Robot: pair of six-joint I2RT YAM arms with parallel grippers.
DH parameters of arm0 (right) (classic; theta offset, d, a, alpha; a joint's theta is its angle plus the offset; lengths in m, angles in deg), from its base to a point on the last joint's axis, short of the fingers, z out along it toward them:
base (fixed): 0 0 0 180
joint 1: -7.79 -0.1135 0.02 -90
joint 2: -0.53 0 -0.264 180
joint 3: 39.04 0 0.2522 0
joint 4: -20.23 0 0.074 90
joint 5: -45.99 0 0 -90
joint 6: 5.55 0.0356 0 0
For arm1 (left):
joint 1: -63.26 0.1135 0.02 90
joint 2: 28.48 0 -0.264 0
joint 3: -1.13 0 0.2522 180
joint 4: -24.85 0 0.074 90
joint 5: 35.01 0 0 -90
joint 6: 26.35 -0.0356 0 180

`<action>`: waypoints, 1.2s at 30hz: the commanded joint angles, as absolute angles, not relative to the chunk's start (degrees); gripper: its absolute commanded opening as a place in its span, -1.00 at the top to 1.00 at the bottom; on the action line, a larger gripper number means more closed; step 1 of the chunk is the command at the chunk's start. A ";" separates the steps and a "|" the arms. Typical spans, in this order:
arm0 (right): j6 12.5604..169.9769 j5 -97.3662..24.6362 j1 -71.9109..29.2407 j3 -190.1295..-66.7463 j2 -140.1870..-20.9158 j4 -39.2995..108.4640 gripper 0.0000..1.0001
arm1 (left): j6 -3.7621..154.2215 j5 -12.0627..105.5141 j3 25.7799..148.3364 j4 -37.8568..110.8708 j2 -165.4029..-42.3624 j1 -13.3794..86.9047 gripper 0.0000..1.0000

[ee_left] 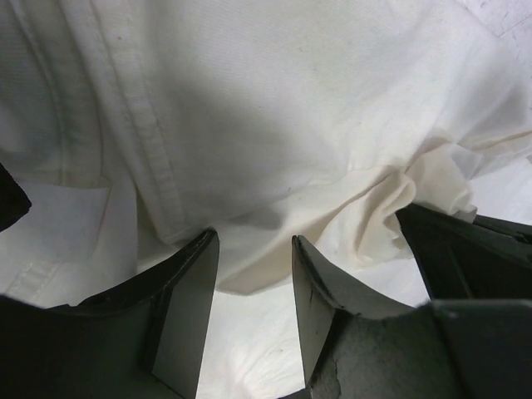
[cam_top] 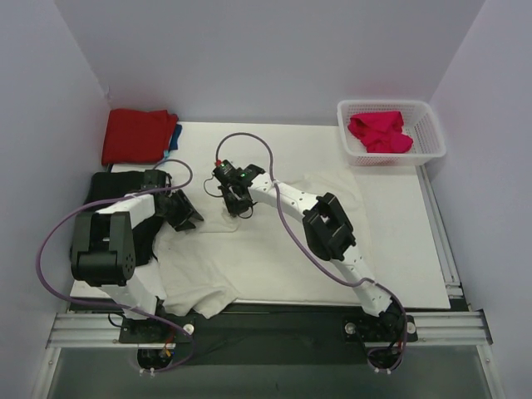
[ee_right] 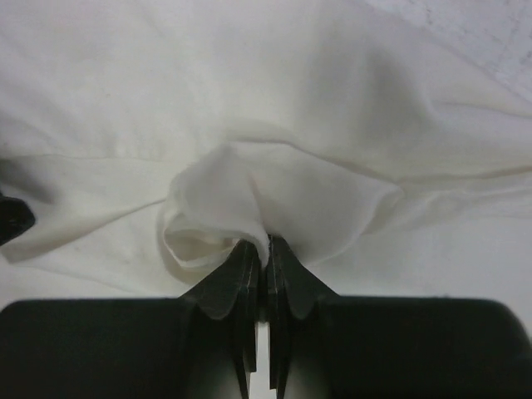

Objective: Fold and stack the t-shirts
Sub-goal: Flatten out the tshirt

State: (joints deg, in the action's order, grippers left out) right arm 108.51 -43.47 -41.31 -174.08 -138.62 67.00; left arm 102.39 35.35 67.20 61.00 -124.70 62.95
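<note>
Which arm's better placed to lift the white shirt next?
Right. The right claw is shut on a bunched fold of the large cream-white cloth t-shirt; left claw is open, gripping nothing.

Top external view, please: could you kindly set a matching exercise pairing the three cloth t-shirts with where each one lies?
Things:
1. cream-white cloth t-shirt
2. folded red cloth t-shirt
3. crumpled magenta-pink cloth t-shirt

Places:
A. inside the white plastic mesh basket
B. far left corner
C. spread out in the middle, pinched by the right tool

Pairs: 1-C; 2-B; 3-A.
</note>
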 commanded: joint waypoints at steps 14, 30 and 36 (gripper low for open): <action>110.21 -51.21 -40.02 -157.67 -121.73 66.95 0.97 | 99.08 29.51 67.79 57.33 -124.19 62.82 0.00; 117.32 -52.35 -40.20 -140.44 -112.32 70.20 0.14 | 94.94 28.01 78.34 58.30 -130.07 53.69 -0.02; 118.73 -54.55 -39.32 -137.97 -109.78 71.34 0.14 | 93.62 29.58 84.75 60.14 -134.38 48.59 -0.02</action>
State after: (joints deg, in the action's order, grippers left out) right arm 116.68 -51.25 -40.15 -138.71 -113.86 68.16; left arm 95.64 28.53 80.21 59.89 -132.66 50.73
